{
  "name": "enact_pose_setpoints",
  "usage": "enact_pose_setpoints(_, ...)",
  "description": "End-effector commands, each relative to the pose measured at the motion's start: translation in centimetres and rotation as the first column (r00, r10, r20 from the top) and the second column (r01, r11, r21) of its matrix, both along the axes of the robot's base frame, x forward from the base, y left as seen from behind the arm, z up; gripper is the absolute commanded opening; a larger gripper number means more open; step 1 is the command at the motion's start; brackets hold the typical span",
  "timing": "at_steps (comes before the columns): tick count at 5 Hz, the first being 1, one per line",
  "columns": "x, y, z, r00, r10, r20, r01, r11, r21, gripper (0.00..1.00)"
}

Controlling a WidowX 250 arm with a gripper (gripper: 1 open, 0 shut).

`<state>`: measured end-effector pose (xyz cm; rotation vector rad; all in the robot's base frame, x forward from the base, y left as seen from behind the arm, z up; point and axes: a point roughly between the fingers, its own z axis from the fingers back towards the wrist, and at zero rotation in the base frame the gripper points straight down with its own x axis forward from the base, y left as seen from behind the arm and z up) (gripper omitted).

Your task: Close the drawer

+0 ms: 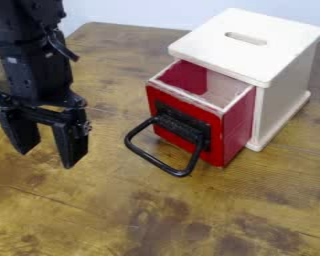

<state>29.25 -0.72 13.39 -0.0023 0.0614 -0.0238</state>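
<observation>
The drawer [223,122] has a red front, red sides, a black plate and a large black loop handle [163,150]. It stands pulled partway out of the pale wooden box [263,55], towards the front left. My gripper [43,142] is black, hangs to the left of the handle and is apart from it. Its two fingers [73,140] point down with a gap between them and hold nothing.
The wooden box with a slot on top sits at the back right of the worn wooden table [149,215]. My arm [29,50] rises at the upper left.
</observation>
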Motion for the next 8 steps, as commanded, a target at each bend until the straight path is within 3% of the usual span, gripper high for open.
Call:
enact_pose_setpoints(1,0.1,-1.2,-0.3,0.986,0.035,0.161,-0.036,0.999,0.003,1.00)
enact_pose_setpoints(2,1.1,-3.0,-1.8,0.967,0.048,0.251,-0.049,0.999,-0.003,1.00)
enact_pose_setpoints(3,3.0,-4.9,-3.0,0.975,0.055,0.216,-0.056,0.998,-0.001,1.00)
enact_pose_setpoints(5,6.6,-7.5,-5.4,0.969,0.088,0.229,-0.088,0.996,-0.011,1.00)
enact_pose_setpoints(6,7.7,-7.8,-5.9,0.958,0.118,0.261,-0.113,0.993,-0.031,1.00)
enact_pose_setpoints(7,9.6,-8.2,-5.6,0.952,0.118,0.283,-0.110,0.993,-0.046,1.00)
enact_pose_setpoints(8,11.9,-8.5,-5.7,0.963,0.111,0.244,-0.108,0.994,-0.025,1.00)
